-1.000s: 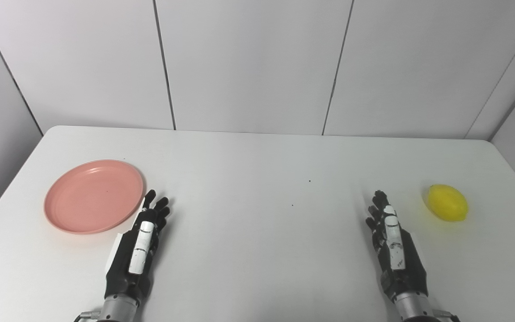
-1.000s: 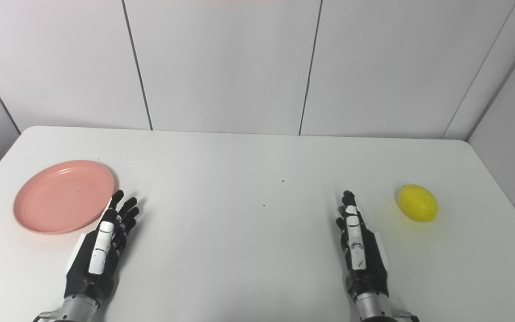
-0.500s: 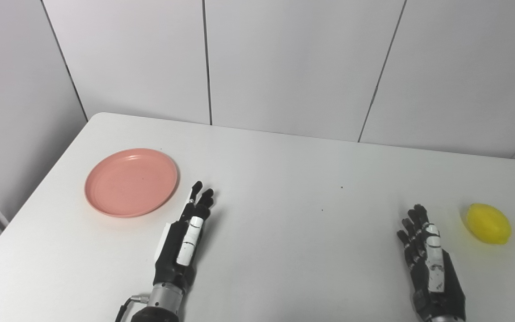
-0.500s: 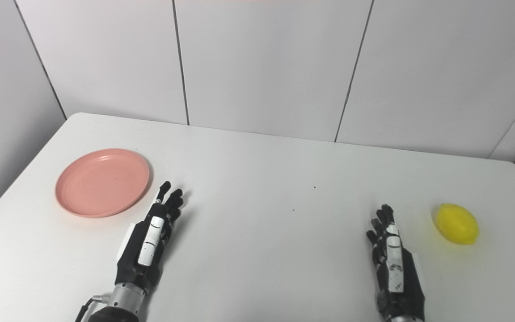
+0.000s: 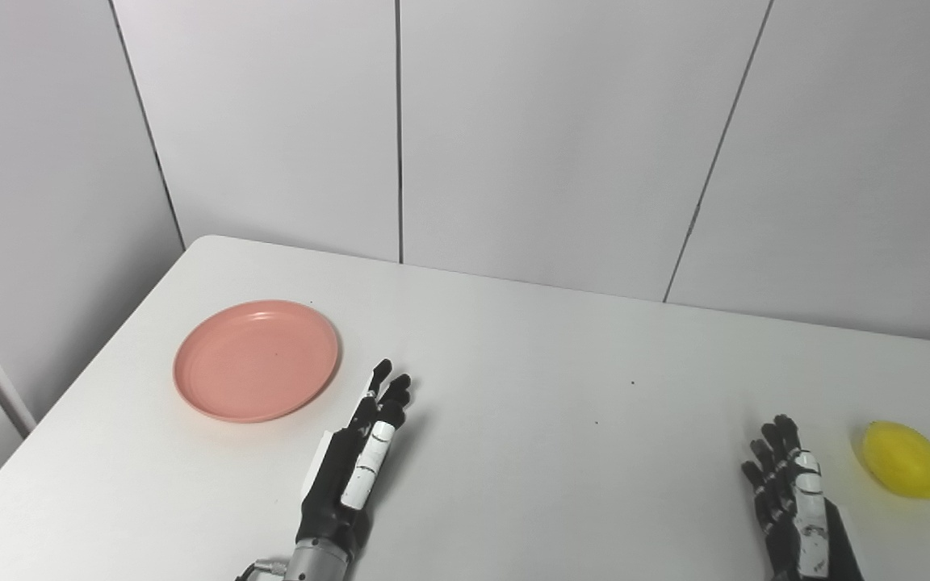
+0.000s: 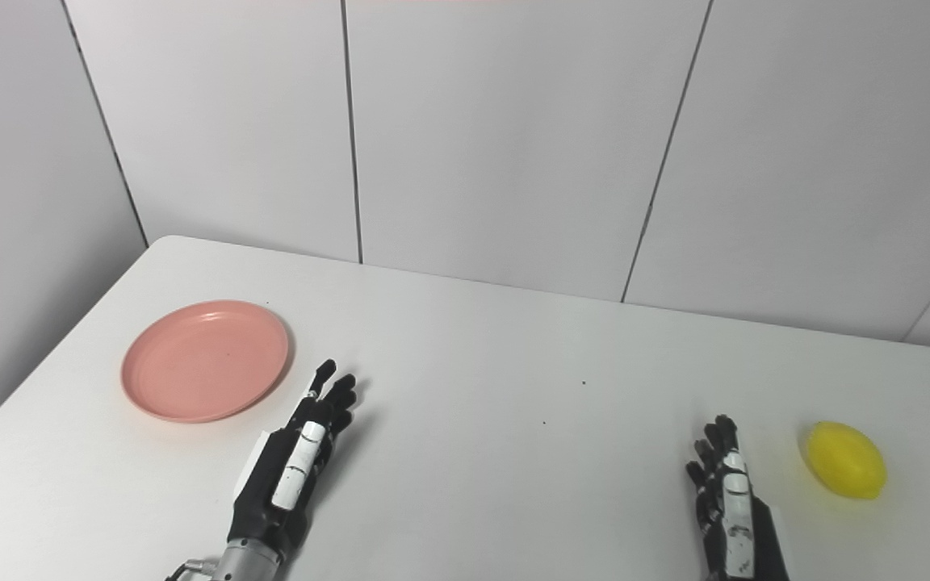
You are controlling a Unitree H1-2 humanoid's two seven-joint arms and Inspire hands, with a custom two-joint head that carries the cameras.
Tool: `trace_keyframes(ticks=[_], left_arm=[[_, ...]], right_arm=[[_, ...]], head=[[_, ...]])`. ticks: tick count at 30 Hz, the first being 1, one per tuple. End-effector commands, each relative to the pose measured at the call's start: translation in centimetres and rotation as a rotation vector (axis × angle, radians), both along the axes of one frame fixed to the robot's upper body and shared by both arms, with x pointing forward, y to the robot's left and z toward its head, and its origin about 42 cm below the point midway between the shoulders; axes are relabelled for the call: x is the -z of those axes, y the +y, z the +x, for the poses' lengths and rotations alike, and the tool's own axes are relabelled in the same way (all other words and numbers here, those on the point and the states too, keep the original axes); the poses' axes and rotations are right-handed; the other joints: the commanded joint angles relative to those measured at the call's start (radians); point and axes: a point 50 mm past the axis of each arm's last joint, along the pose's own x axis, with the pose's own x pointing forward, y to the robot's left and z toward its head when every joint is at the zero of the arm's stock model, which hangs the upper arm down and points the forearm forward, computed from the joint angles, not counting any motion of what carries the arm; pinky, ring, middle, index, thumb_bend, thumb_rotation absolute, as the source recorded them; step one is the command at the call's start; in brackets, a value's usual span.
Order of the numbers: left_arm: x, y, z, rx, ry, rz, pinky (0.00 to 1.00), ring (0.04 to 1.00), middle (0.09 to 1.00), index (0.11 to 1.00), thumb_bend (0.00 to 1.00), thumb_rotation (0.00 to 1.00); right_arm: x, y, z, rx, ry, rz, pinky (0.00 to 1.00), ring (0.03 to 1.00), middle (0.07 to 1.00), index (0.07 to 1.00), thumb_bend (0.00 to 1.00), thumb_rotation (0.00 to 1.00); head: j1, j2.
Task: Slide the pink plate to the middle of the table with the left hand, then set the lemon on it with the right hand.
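Nearest, the right robot hand [image 6: 730, 504] lies released and empty on the white table [image 6: 513, 468], the lemon [image 6: 846, 459] near its outer side; the left robot hand [image 6: 295, 472], likewise released, lies just beside the pink plate [image 6: 205, 360] farther left.

This looks like a lab or test cell set up for robot trials. A plain white counter [image 5: 513, 355] with rounded corners stands against bare pale grey wall panels [image 5: 554, 137] split by thin dark vertical seams, which close in on the left and right sides of the frame. The surroundings have no household furnishings, only flat, even lighting and blank surfaces.
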Motion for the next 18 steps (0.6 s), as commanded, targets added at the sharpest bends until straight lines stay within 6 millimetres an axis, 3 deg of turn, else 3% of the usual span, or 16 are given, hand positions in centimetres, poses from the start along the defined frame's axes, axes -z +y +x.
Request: trace_keyframes(ticks=[1, 10, 18], left_arm=[[1.8, 0.0, -0.7, 0.009, 0.055, -0.007, 0.98, 0.959, 0.949, 0.967, 0.76, 0.85], [0.8, 0.9, -1.1, -0.017, 0.052, -0.037, 0.97, 0.937, 0.933, 0.950, 0.78, 0.84], [-2.1, 1.6, -1.8, 0.021, 0.040, -0.098, 0.95, 0.934, 0.916, 0.936, 0.82, 0.88]], right_arm=[[1.3, 0.1, -0.8, 0.014, 0.036, 0.009, 1.00, 1.000, 1.000, 0.997, 0.64, 1.00], [0.7, 1.1, -1.2, 0.004, 0.015, 0.001, 1.00, 1.000, 1.000, 1.000, 0.59, 1.00], [0.7, 2.0, -1.6, 0.001, 0.021, -0.012, 1.00, 1.000, 0.994, 1.000, 0.60, 1.00]], head=[[-0.002, 0.004], [-0.025, 0.031], [-0.023, 0.038]])
